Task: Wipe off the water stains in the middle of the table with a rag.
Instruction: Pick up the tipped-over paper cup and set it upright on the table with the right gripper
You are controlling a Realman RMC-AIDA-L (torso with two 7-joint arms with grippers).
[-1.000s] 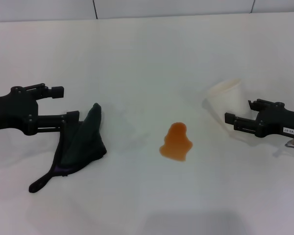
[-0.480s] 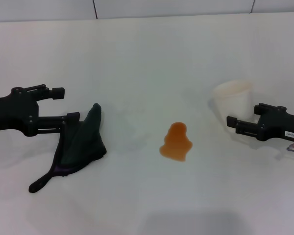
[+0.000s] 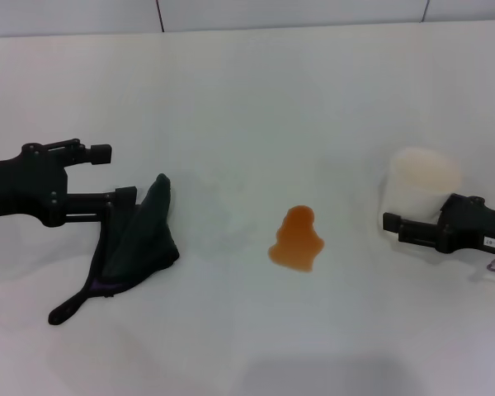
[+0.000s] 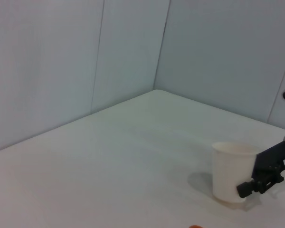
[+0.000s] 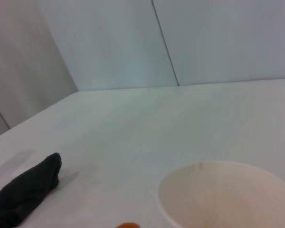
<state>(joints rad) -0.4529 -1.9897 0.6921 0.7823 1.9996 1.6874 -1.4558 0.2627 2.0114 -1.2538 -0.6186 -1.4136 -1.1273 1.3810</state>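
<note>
The water stain [image 3: 297,239] is an orange-amber puddle in the middle of the white table [image 3: 247,99]. The black rag [image 3: 136,243] lies crumpled left of it, its thin tail pointing to the near left; it also shows in the right wrist view [image 5: 26,190]. My left gripper [image 3: 114,175] is open and empty, its near finger just beside the rag's top corner. My right gripper [image 3: 396,206] is shut on a white paper cup [image 3: 422,186], right of the stain. The cup stands upright, seen also in the left wrist view [image 4: 230,171] and the right wrist view [image 5: 223,194].
Dark seam lines [image 3: 159,15] run behind the table's far edge. Grey wall panels [image 4: 133,57] stand behind the table. Bare tabletop lies between the rag and the stain, and in front of the stain.
My right gripper has carried the cup to the right and nearer, and the cup has gone from tilted to upright. The left gripper, rag and stain have hardly moved.
</note>
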